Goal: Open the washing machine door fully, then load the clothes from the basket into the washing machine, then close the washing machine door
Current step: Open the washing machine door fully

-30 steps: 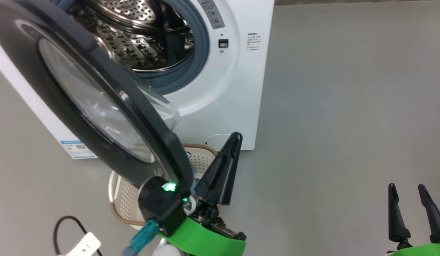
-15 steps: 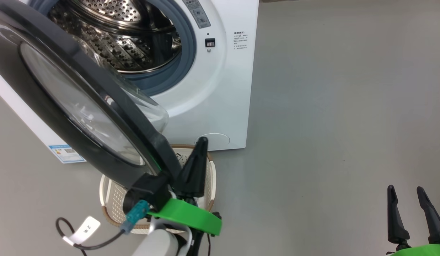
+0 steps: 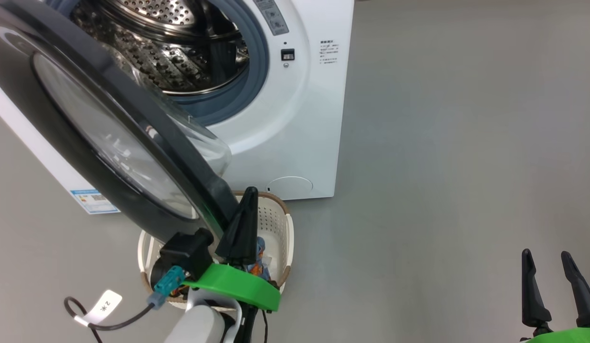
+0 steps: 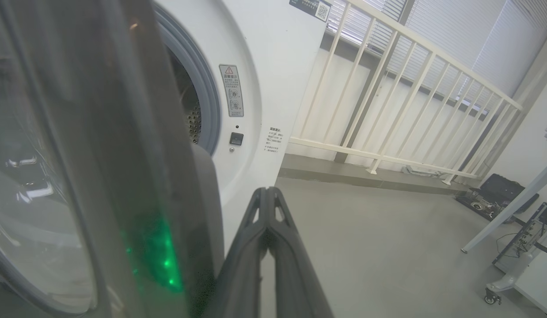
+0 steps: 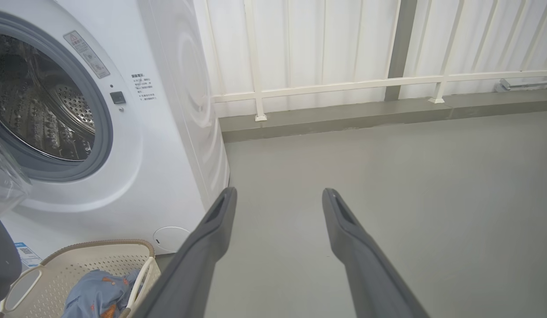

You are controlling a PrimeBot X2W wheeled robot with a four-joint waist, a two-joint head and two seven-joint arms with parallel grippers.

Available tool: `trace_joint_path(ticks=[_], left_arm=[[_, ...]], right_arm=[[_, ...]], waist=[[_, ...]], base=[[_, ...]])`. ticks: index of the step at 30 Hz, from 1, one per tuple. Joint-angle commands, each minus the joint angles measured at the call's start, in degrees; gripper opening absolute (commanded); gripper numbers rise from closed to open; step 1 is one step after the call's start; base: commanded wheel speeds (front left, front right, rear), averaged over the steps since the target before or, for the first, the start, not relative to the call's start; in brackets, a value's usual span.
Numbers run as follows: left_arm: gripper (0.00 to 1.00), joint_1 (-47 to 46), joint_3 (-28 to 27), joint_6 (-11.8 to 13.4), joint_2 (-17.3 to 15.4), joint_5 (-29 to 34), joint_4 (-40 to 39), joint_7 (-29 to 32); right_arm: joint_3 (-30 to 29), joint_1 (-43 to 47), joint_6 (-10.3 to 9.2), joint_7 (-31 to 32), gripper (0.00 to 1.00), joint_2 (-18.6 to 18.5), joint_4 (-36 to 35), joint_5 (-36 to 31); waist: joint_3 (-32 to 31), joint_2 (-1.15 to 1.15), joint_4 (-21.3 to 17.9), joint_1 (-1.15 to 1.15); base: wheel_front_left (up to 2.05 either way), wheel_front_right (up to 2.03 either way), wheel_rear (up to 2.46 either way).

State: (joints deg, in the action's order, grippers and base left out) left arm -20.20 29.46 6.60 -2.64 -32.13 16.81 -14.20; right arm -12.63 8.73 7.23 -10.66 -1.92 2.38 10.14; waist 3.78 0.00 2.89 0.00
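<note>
The washing machine door (image 3: pixel 109 143) is standing open, its black rim and bulging glass running from the upper left of the head view down toward the lower centre. Behind it, the washing machine (image 3: pixel 304 119) is showing its steel drum (image 3: pixel 180 47) and grey-blue gasket (image 3: pixel 259 71) at the top of the frame, with a blue label (image 3: pixel 92 200) sitting at its lower corner on the left.

The basket (image 3: pixel 278 224) is sitting on the grey floor (image 3: pixel 442 166) at the lower centre, just in front of the machine and partly under the door's lower edge. The clothes (image 3: pixel 259 250) are lying inside it. In the right wrist view the blue bundle (image 5: pixel 94 293) is resting in the basket at the lower left.

The left gripper (image 3: pixel 250 192) is pointing up the frame above the basket, just beside the door's lower rim, with its two dark fingers pressed together and nothing between them. In the left wrist view the clenched left gripper (image 4: pixel 267 192) is close beside the door's edge; whether it is touching the rim is hard to tell.

The right gripper (image 3: pixel 545 254) is hanging at the lower right, well apart from the machine, its fingers spread wide and empty. Beyond it in its own wrist view, a white railing (image 5: pixel 344 84) is running along the wall.
</note>
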Motion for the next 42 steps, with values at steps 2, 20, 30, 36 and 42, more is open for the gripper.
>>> trace_joint_path(ticks=[2,20,30,36,42], left_arm=[[0.00,-2.0,-2.0,-0.1,-0.8,1.2,-0.7,-0.7],[0.00,-1.5,-3.6,0.0,-0.9,4.0,0.0,-0.8],[0.00,0.2,-3.6,0.2,-0.8,5.9,-1.9,-0.8],[0.00,1.2,-3.7,0.6,-0.9,6.9,-2.9,-0.8],[0.00,2.7,-3.2,0.8,-1.2,8.2,-4.7,-0.8]], right_arm=[[1.0,-1.4,0.25,-0.5,1.00,-1.0,-1.2,0.5],[-0.4,-2.0,0.25,0.1,1.00,-1.0,-1.9,0.2],[-0.7,-2.2,0.25,0.6,1.00,-1.0,-1.9,0.1],[-0.9,-2.0,0.25,0.9,1.00,-1.0,-1.7,0.1],[-1.1,-1.7,0.25,1.3,1.00,-1.0,-1.6,0.0]], waist=[[0.1,0.00,0.7,0.00],[1.6,0.00,5.5,0.00],[1.6,0.00,7.4,0.00],[1.3,0.00,8.3,0.00],[1.2,0.00,9.4,0.00]], base=[[0.00,0.00,0.00],[0.00,0.00,0.00],[0.00,0.00,0.00],[0.00,0.00,0.00],[0.00,0.00,0.00]])
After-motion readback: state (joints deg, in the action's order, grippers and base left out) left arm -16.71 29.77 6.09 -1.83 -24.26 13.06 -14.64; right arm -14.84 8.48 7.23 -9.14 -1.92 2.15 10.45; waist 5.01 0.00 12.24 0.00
